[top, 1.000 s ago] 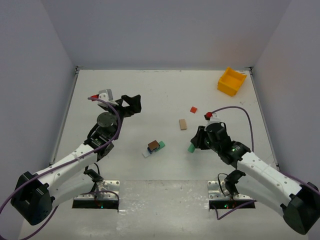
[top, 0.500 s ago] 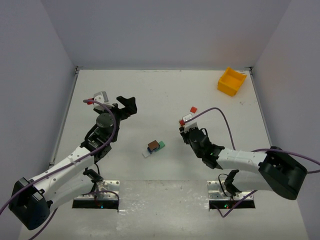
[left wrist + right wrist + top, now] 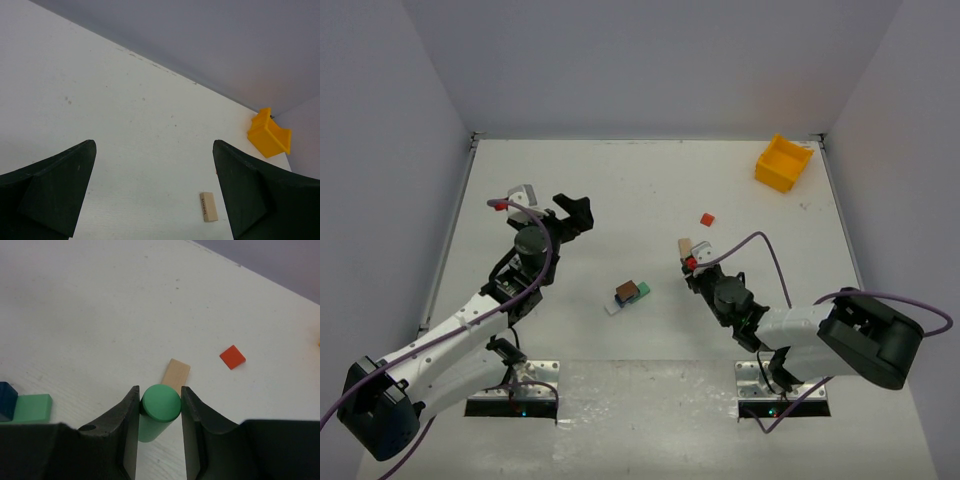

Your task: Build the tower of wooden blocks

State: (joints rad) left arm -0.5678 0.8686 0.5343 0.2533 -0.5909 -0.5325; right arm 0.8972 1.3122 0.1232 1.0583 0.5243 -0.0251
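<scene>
Seen from above, the wood block tower [image 3: 628, 294] is sitting in the middle, too small for counting its blocks. The right gripper [image 3: 159, 391] is pinching one green cylinder [image 3: 160, 405]. The left gripper [image 3: 154, 146] is standing spread wide. One tan block [image 3: 176, 374], one red block [image 3: 232, 357] and one yellow bin [image 3: 783, 162] are lying apart.

The desk [image 3: 620, 190] holds a block stack [image 3: 629, 295]. Beyond the stack lie a tan block [image 3: 176, 374], a red block [image 3: 232, 357] and a yellow bin [image 3: 784, 162].
</scene>
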